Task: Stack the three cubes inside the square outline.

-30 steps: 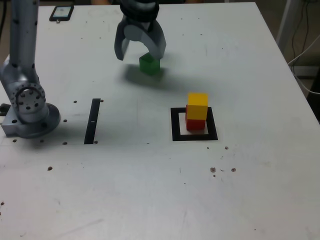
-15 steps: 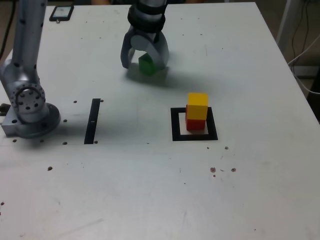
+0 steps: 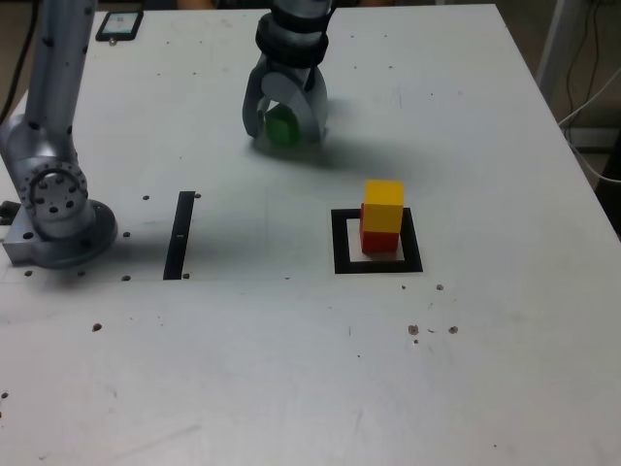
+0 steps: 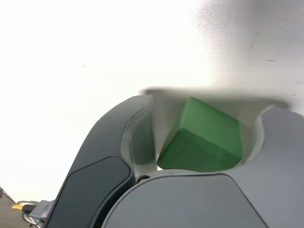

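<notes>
1. Silver-grey arm (image 3: pixel 53 78) rises from a round joint housing ringed with dark screw holes.
2. Black collar tops the gripper (image 3: pixel 283 131).
3. Curved grey fingers (image 4: pixel 114 156), smooth and pale inside.

No text, label, brand, number or sign can be read in either view; the small dark device (image 3: pixel 118 24) at the far left of the table (image 3: pixel 291 369) in the exterior view shows a pale screen too small to make out
</notes>
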